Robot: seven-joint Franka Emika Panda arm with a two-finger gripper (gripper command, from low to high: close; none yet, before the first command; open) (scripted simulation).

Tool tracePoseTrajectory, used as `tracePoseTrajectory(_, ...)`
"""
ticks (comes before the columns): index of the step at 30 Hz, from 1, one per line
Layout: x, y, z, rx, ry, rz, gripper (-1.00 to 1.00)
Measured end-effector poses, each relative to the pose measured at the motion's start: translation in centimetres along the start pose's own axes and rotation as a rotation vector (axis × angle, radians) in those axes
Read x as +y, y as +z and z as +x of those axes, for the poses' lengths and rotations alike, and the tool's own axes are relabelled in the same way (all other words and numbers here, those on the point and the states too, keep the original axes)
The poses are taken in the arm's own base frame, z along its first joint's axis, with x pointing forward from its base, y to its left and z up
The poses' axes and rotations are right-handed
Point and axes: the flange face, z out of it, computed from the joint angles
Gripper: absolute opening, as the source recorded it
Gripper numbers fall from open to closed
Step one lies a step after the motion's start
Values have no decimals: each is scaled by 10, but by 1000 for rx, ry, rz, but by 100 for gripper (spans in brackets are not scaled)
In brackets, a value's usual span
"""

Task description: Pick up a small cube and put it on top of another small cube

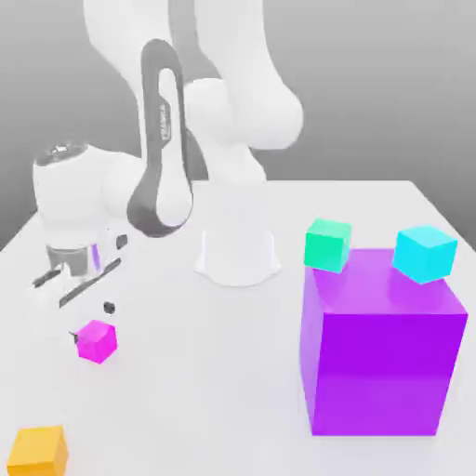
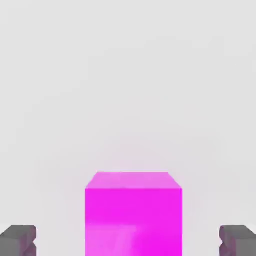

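Magenta small cube is straddled by the wide-spread gripper, untouched. Orange cube sits at seven o'clock; teal cube is on top of large purple cube.

There were five cubes: four small ones, one each in magenta, teal, cyan and orange, and one large purple cube.
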Motion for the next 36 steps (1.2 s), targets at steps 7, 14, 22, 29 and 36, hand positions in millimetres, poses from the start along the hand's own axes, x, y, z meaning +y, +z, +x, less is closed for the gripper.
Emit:
tracePoseTrajectory(7,1,10,0,-1,0,2,-100)
tracePoseTrajectory(14,0,-39,0,-1,0,1,-100)
tracePoseTrajectory(22,54,-127,-131,-24,-469,3,-100)
tracePoseTrajectory(29,194,-218,-233,-37,-1012,0,-100)
tracePoseTrajectory(36,378,-296,-243,-18,-1551,-3,-100)
